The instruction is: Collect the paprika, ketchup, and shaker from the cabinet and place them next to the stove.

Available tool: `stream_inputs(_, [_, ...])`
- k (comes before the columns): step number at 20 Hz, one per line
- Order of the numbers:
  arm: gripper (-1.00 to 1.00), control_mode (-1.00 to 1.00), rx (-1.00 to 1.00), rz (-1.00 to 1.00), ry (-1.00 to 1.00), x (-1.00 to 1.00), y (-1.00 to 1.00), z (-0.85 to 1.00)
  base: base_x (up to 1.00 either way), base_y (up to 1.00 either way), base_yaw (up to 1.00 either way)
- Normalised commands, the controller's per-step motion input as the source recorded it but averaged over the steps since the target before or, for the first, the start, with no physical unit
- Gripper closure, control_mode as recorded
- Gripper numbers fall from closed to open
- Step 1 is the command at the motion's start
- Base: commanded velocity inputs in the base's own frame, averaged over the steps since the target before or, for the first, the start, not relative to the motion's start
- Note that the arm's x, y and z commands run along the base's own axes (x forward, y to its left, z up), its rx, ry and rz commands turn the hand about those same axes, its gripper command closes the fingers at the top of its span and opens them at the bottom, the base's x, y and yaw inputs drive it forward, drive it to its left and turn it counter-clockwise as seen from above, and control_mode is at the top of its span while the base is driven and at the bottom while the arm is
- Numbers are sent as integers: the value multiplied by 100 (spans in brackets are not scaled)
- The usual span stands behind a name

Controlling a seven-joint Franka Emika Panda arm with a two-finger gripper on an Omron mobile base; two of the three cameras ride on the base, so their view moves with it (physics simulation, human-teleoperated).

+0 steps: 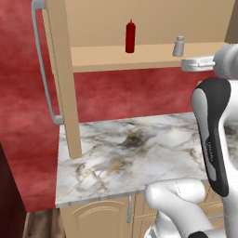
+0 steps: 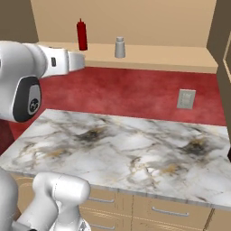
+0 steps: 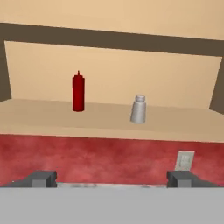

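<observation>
Ketchup (image 3: 78,92), shaker (image 3: 138,109) upright on shelf; hand view: fingertips wide.

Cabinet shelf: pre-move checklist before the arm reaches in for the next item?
1. Cabinet door open, shelf reachable: ok.
2. Ketchup upright on shelf: ok.
3. Shaker upright, standing apart from the ketchup: ok.
4. Gripper open and holding nothing, fingers spread wide: ok.
5. Gripper lined up with one item: not ok; the hand view centres between ketchup and shaker.
6. Paprika on the shelf: not ok; its whereabouts cannot be told.
</observation>
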Motion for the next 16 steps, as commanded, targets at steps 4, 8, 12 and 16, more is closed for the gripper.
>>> stream_inputs(4, [-100,-100,5,-6,-4,-1,-17,21,0,0,0])
stream_inputs(8, [-100,-100,0,-4,-5,-12,-11,2,0,0,0])
stream_inputs(12, [-100,-100,1,0,0,-2,-3,0,0,0,0])
stream_inputs(16, [-100,-100,0,0,2,7,0,0,0,0,0])
